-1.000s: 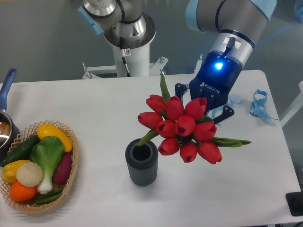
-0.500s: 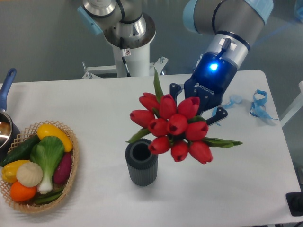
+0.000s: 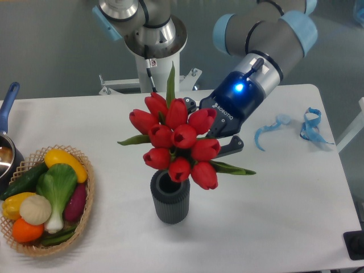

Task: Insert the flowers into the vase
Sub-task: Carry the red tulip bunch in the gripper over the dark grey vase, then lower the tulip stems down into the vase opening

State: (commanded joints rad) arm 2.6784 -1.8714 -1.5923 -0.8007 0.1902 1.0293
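Claw (image 3: 207, 139) of the single arm, clamping the stems of the flowers (image 3: 177, 143) behind the bunch; its fingertips are hiding behind the red heads, so the exact grip point is not showing. The flowers are hanging in the air, heads facing the camera, with the lowest tulips overlapping the rim of the vase (image 3: 169, 197), which is standing upright on the table (image 3: 284, 193). Stems are not visibly entering the round opening, part of which is showing dark and empty. Judged from this, lifting and carrying are done; aligning the stems, lowering and releasing are remaining. White lettering on the blue claw body is reading "ROBOTIQ". Basket (image 3: 85, 210) of vegetables is sitting well apart at the left.
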